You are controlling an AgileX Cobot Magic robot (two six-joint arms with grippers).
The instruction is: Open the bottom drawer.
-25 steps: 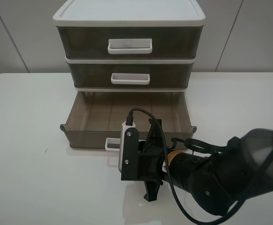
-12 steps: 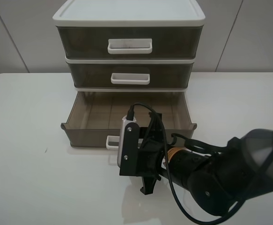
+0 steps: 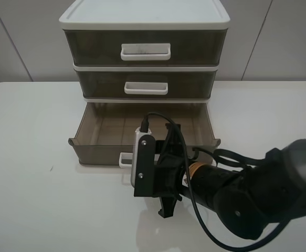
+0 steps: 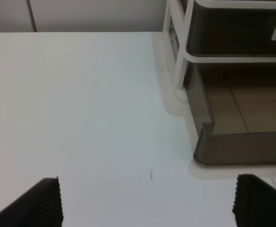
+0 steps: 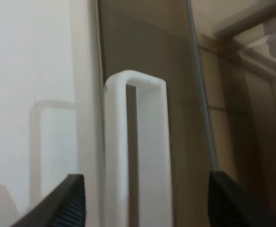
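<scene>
The bottom drawer is smoky-brown, shallow and stands pulled out of the three-drawer unit. Its ribbed floor is empty. Its small white loop handle is partly covered by my right wrist. In the right wrist view the handle stands between my right gripper's spread fingers, which do not touch it. The drawer's front corner also shows in the left wrist view. My left gripper is open and empty over the bare table, to the left of the drawer.
The top drawer and the middle drawer are shut. The unit stands at the back of a white table. A black cable loops over the right wrist. A wall lies behind.
The right wrist has risen a little. The drawer has hardly moved.
</scene>
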